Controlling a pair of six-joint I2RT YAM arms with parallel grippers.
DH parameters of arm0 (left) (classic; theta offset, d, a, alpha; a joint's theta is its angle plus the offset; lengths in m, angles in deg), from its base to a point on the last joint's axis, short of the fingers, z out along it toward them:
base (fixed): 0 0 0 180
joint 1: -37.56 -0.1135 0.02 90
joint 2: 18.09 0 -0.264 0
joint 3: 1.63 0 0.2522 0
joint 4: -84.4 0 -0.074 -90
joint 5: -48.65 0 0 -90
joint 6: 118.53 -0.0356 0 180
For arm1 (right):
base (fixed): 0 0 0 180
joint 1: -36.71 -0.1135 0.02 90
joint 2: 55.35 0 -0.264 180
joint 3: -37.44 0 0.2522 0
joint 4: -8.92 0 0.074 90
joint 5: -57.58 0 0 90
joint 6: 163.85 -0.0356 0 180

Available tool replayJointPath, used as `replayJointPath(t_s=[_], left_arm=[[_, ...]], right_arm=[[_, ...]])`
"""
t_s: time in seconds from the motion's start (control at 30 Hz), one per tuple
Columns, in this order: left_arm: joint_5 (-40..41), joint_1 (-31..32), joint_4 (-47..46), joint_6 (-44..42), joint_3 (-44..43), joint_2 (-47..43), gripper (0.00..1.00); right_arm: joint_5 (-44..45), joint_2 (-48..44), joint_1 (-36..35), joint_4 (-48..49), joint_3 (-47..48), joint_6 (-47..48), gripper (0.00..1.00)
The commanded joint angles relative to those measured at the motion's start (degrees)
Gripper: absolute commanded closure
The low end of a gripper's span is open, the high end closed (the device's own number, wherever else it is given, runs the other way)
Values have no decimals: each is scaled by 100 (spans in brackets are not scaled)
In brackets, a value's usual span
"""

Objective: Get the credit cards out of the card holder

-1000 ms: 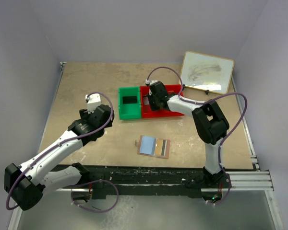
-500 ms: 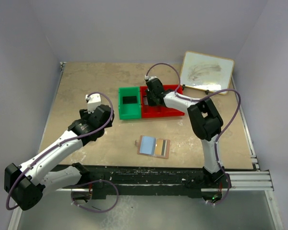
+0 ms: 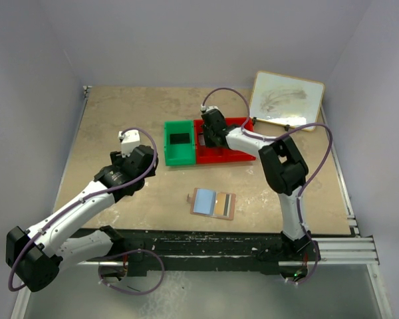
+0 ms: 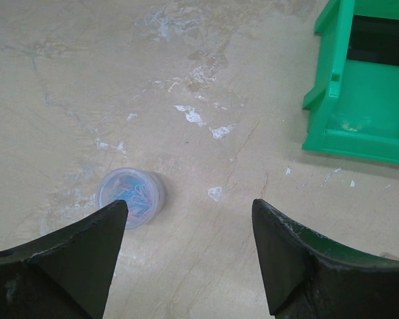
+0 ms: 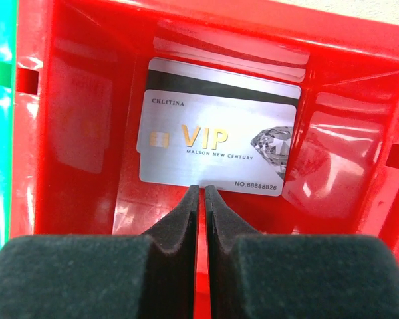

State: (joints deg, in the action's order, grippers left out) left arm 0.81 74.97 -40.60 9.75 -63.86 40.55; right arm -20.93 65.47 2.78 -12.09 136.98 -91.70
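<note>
Jaws on left gripper (image 4: 188, 211) stand wide, nothing between them. It hangs over bare table (image 4: 86, 80), with clip tub (image 4: 130, 193) just ahead to the left. Green bin (image 4: 332, 113) is ahead to the right, black card (image 4: 379, 40) flat on its floor.

Next right is red bin (image 5: 73, 133). Right gripper (image 5: 201, 196) is pinched shut inside it, holding nothing. Its tips stop just short of silver VIP card (image 5: 216, 149), which lies on a striped card (image 5: 219, 85), both flat on the bin floor.

Holder (image 3: 203, 201) lies open on the table nearer the bases, well apart from both bins and almost straight back from right gripper. Long axis runs left-right, slightly skewed. Gold and dark strips (image 3: 223, 205) in its right half are likely cards left to pull. Right gripper looks a little nearer than left, but it is a close call. Likely next move: right arm stays down in red bin and reaches a little further toward green bin.

Right wrist view alone shows the stacked cards and shut tips; from above the arm covers them. Top view alone shows holder. Clip tub shows only from left wrist.
</note>
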Motion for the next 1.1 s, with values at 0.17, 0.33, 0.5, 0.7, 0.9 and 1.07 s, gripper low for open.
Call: replayJointPath(t_s=[0.17, 0.33, 0.5, 0.7, 0.9, 1.07], left_arm=[[26, -32, -107, -89, -215, -18, 27], [13, -32, -107, -93, -210, -2, 27], [12, -33, -112, -93, -213, 8, 27], [20, -37, -105, -94, -224, 0, 27], [21, -32, -98, -95, -224, 15, 27], [-34, -32, -107, -106, -222, 17, 27]], right_arm=[[528, 217, -205, -95, 182, -79, 90], [641, 308, -273, -130, 257, -107, 90], [703, 444, -274, -167, 381, -155, 90], [721, 592, -283, -282, 477, -276, 89], [742, 519, -279, -299, 490, -289, 89], [559, -71, -278, -377, 459, -268, 87]])
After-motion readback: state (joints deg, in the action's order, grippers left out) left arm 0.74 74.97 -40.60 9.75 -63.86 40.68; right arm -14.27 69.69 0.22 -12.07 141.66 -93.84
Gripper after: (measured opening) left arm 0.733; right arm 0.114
